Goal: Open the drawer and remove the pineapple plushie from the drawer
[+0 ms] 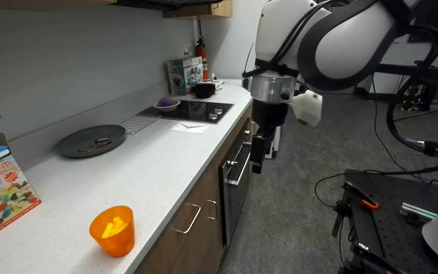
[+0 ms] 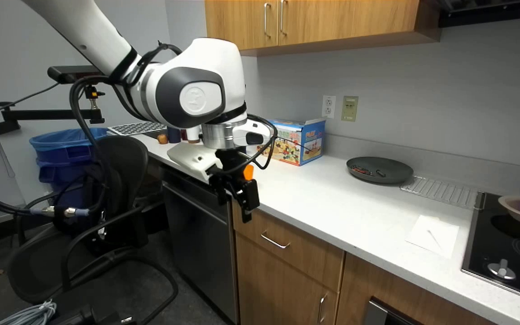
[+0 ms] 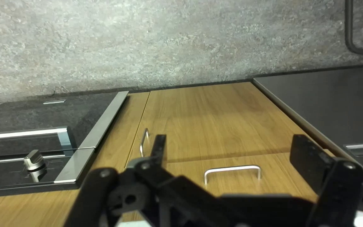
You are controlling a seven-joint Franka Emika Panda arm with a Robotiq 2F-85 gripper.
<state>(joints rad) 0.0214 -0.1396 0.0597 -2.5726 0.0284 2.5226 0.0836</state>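
The drawer [image 2: 310,258] is shut under the counter, above a cupboard door. Its wood front and slim silver bar handle [image 2: 274,240] also show in an exterior view [image 1: 170,233] and in the wrist view [image 3: 276,171]. The inside of the drawer is hidden, and the pineapple plushie is out of view. My gripper [image 2: 237,207] is open and empty, pointing down in front of the counter edge. In the wrist view my fingers [image 3: 230,145] are wide apart, with the drawer handle seen between them but not touched.
A translucent orange cup [image 1: 113,238] with yellow pieces stands near the counter edge. A black-fronted oven [image 1: 238,179] with a bar handle is beside the drawer cabinet. A dark dishwasher [image 2: 199,239] is on its other side. A dark plate [image 2: 379,170] and toy box [image 2: 310,140] are on the counter.
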